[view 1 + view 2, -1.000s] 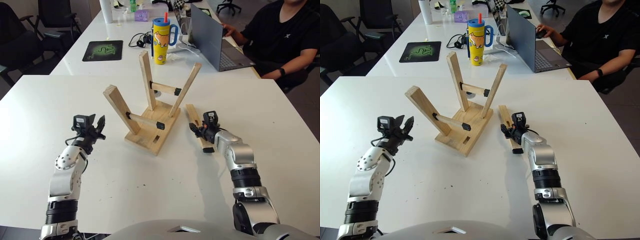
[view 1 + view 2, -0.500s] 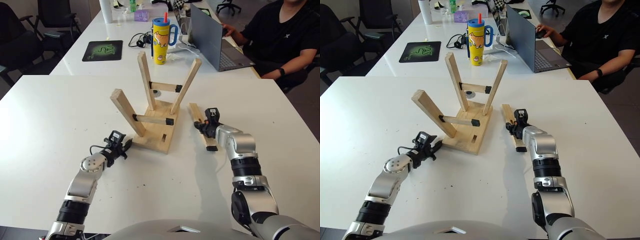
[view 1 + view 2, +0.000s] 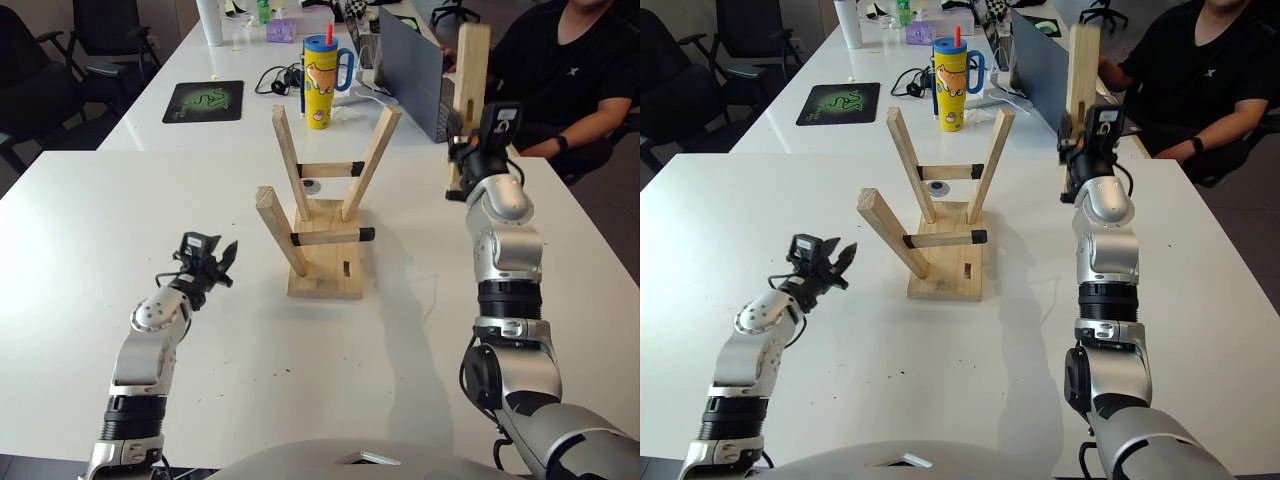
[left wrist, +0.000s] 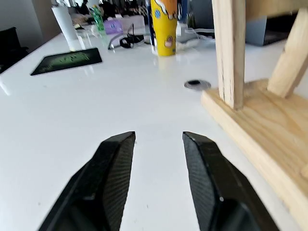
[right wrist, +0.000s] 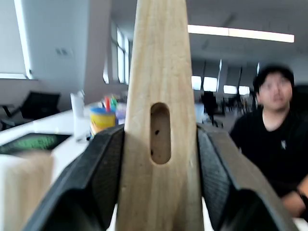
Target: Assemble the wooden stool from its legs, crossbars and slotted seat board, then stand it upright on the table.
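Wooden stool (image 3: 325, 240) sits upside down mid-frame on the white table (image 3: 90, 200), partly built. Upper right, the right gripper (image 3: 465, 150) is clamped on a loose leg (image 3: 470, 70), held upright. Its wrist view catches the leg's oval slot (image 5: 160, 132) up close. Lower left, the left gripper (image 4: 159, 144) is partly open, holding nothing, near the seat board (image 4: 260, 120).

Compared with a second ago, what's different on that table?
The right claw lifted the loose leg off the table and holds it upright in the air. The left claw went up to the seat board, which turned, then drew back, open. Three legs and two crossbars stayed fitted.
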